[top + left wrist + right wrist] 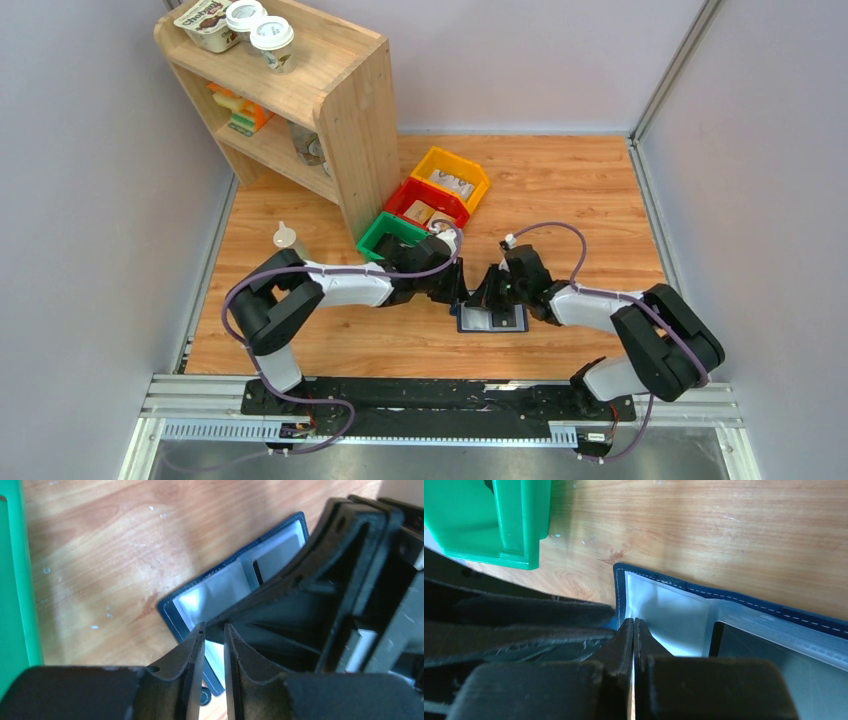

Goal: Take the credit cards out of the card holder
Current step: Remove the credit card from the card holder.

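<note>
The card holder (505, 322) lies open on the wooden table, a navy wallet with its grey slotted face up; it also shows in the left wrist view (220, 585) and the right wrist view (674, 615). A dark rectangle sits in one slot (764, 680). No tan credit cards are in view. My right gripper (634, 622) is shut, its tip on the grey face near the wallet's left end, with nothing visible between the fingers. My left gripper (214, 630) has a narrow gap between its fingers, empty, just above the wallet's edge and beside the right gripper (350, 580).
A green bin (395, 232) stands just behind the left gripper, with a red bin (430, 200) and a yellow bin (455, 172) behind it. A wooden shelf (330, 110) stands at the back left. A small pale bottle (285, 237) stands on the table's left.
</note>
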